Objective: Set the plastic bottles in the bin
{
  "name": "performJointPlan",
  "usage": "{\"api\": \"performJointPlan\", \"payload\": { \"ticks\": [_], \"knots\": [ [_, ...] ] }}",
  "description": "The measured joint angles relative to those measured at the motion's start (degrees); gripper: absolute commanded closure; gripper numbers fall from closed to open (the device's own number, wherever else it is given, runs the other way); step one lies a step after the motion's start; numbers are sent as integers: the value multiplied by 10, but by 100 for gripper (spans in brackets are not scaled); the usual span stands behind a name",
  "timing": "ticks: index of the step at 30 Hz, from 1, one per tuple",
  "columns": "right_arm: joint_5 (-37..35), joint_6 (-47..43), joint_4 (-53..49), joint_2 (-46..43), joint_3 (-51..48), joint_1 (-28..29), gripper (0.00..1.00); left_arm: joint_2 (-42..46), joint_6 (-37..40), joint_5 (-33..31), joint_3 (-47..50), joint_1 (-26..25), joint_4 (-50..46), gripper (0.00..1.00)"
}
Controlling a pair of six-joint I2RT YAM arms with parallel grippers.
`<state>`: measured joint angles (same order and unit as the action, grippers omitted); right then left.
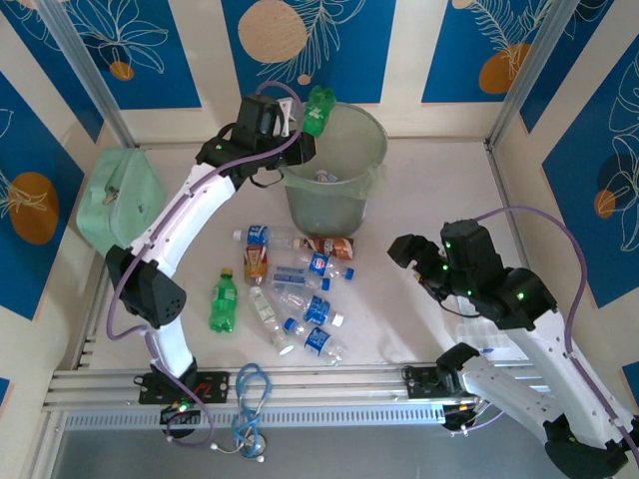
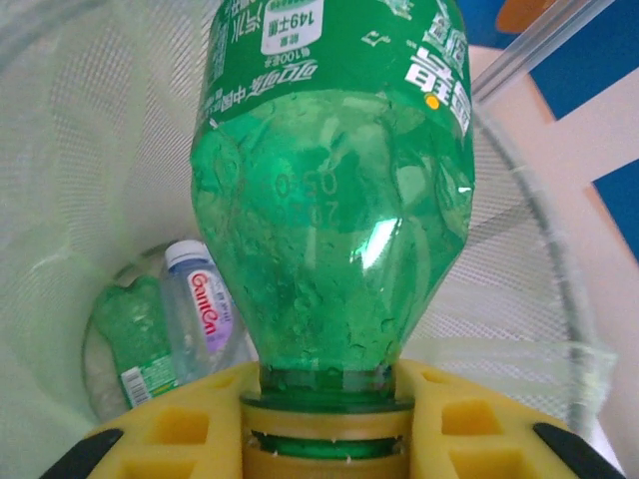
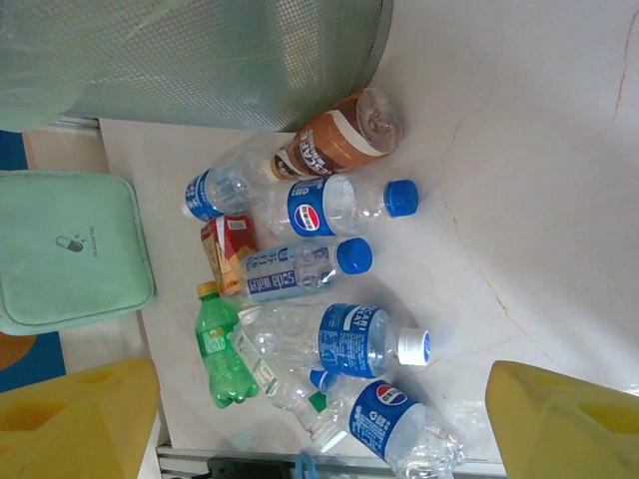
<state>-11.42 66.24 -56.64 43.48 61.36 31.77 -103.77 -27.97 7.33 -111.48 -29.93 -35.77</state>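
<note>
My left gripper (image 1: 300, 118) is shut on the neck of a green plastic bottle (image 1: 318, 108) and holds it over the rim of the pale green bin (image 1: 371, 135). The left wrist view looks down past that green bottle (image 2: 334, 200), clamped between the yellow fingers (image 2: 449, 419), into the bin (image 2: 90, 150). A clear bottle (image 2: 195, 309) and a green one (image 2: 130, 339) lie at its bottom. Several bottles (image 1: 295, 289) lie on the table in front of the bin, among them a green one (image 1: 223, 302) and a brown one (image 3: 334, 140). My right gripper (image 1: 411, 254) hangs open to their right, holding nothing.
A flat mint-green case (image 1: 120, 200) lies left of the bin. A red-orange drink carton (image 1: 256, 264) sits among the bottles. A blue cable loop (image 1: 250, 399) hangs over the front rail. The bare table stretches to the right of the bin.
</note>
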Motion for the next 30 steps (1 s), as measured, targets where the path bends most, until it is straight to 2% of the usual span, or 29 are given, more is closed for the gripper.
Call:
{"api": "performJointPlan", "payload": {
  "ticks": [3,7,13,16,19,22,26,30],
  "knots": [
    [0,0,0,8,0,1,15,-5,-1,-2,0,1,-5,45],
    [0,0,1,18,0,5,15,-5,-1,-2,-1,1,-2,35],
    [0,-1,3,26,0,9,15,7,0,-2,0,1,-3,31],
    [0,-3,5,31,3,12,15,43,0,-7,24,1,-1,30],
    [-2,-5,7,36,5,19,15,108,7,-18,74,2,3,27],
    [-2,-7,9,37,5,24,15,201,19,-37,152,5,8,20],
    [-4,-10,13,37,5,32,15,353,29,-76,297,25,3,9],
    [-5,-13,25,40,5,40,15,461,26,-109,427,56,-24,6]
  ]
}}
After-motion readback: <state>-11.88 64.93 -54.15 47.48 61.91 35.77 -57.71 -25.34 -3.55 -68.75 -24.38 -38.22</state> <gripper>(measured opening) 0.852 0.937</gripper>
